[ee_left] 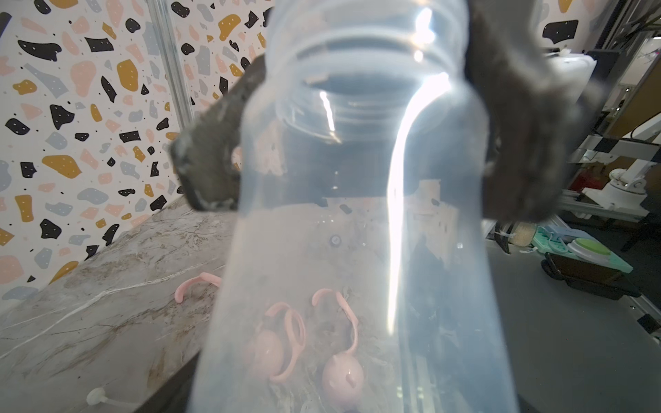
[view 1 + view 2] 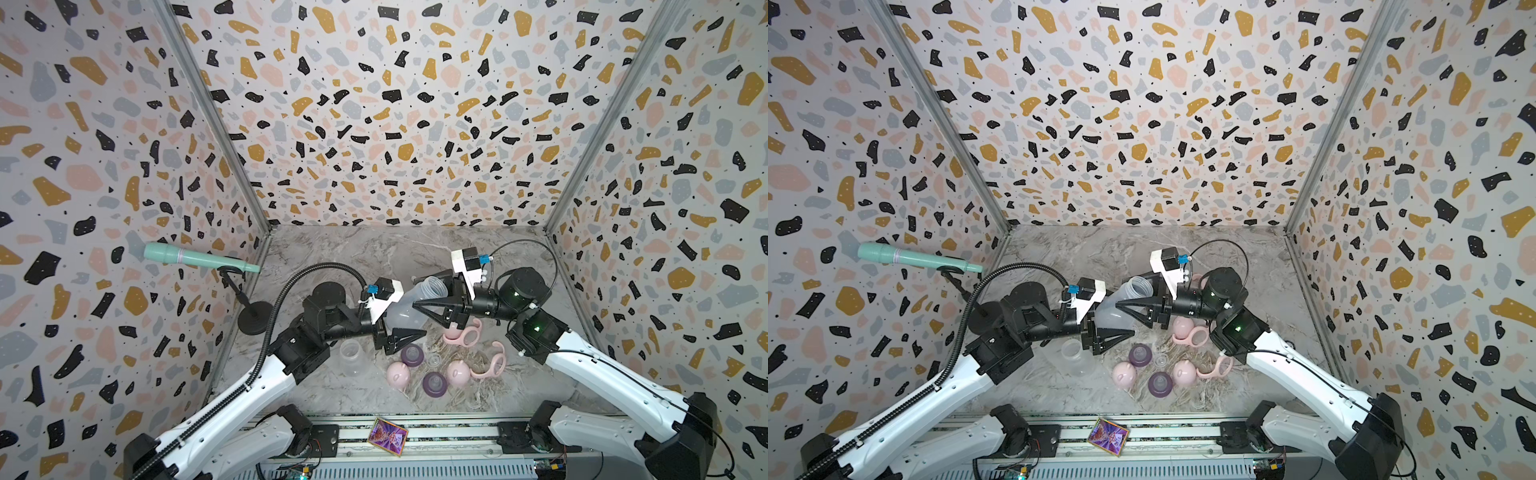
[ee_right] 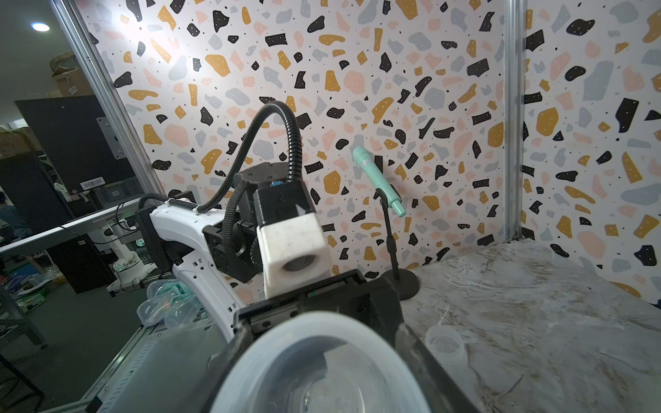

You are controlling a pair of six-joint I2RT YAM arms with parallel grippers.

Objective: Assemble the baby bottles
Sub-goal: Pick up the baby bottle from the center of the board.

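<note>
Terrazzo-print walls close round a grey marbled bench (image 2: pixel 357 253) in both top views, with a mint microphone (image 2: pixel 199 257) on its stand by the left wall. Above the bench a clear bottle (image 2: pixel 400 318) hangs tilted between the arms, its open threaded mouth on the right arm's side and its base toward the left arm. The right tool (image 2: pixel 415 293) is clamped across it just below the neck. The left tool (image 2: pixel 412 313) has its jaws wide about the bottle's base, and whether they press on it cannot be told. On the bench below, a second clear bottle (image 2: pixel 350 359) stands by the left arm. Nearer the front lie two purple teat rings (image 2: pixel 411 355), two pink dome caps (image 2: pixel 398 374) and two pink handled collars (image 2: pixel 465 336), with a third cap (image 2: pixel 1183 326) just beside the farther collar, under the right arm. In the left wrist view the held bottle (image 1: pixel 357 232) fills the middle, base nearest the lens. The right tool's dark fingers (image 1: pixel 211 168) bear on either side of its shoulder, and caps and collars show blurred through the plastic. In the right wrist view the bottle's rounded wall (image 3: pixel 322 364) sits between that tool's fingers (image 3: pixel 422 357). The left arm's white wrist camera (image 3: pixel 291 250) faces it, and the second bottle (image 3: pixel 445 345) stands upright on the marble beyond.
</note>
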